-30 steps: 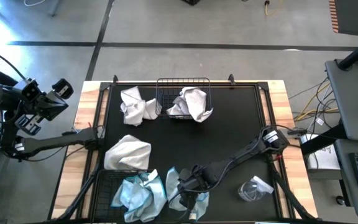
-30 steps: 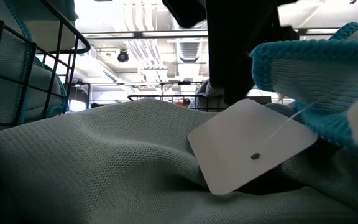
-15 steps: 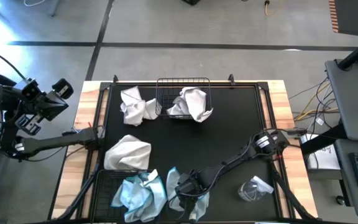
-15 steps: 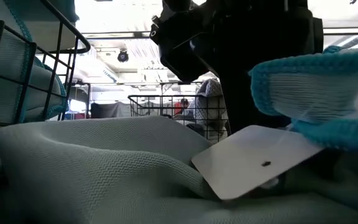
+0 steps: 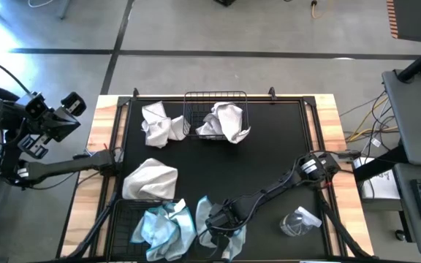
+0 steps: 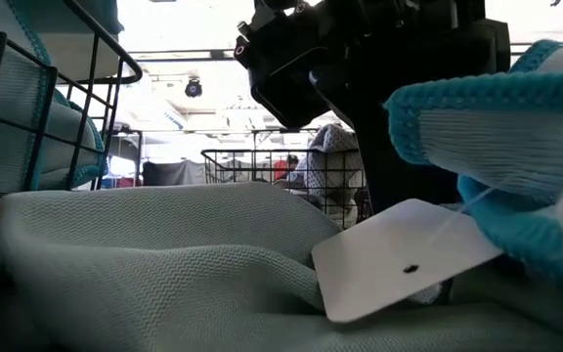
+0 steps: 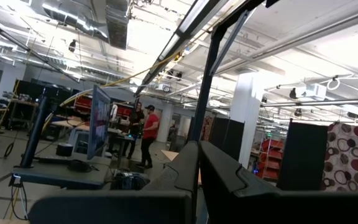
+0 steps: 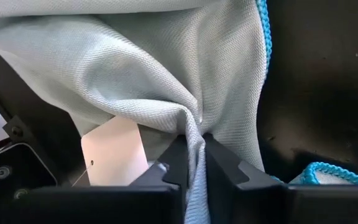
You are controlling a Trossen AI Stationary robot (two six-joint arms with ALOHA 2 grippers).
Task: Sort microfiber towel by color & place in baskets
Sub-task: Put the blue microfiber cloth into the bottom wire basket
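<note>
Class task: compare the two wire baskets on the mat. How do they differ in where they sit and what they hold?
The far basket sits at the mat's back edge, centre, holding a white towel. The near basket sits at the front left corner, holding a light blue towel. Both are black wire mesh with low sides.

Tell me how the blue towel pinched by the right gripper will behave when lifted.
Probably floppy: the blue towel already bunches into folds between the right gripper fingers. It likely hangs and drags. Its white tag may dangle and swing.
</note>
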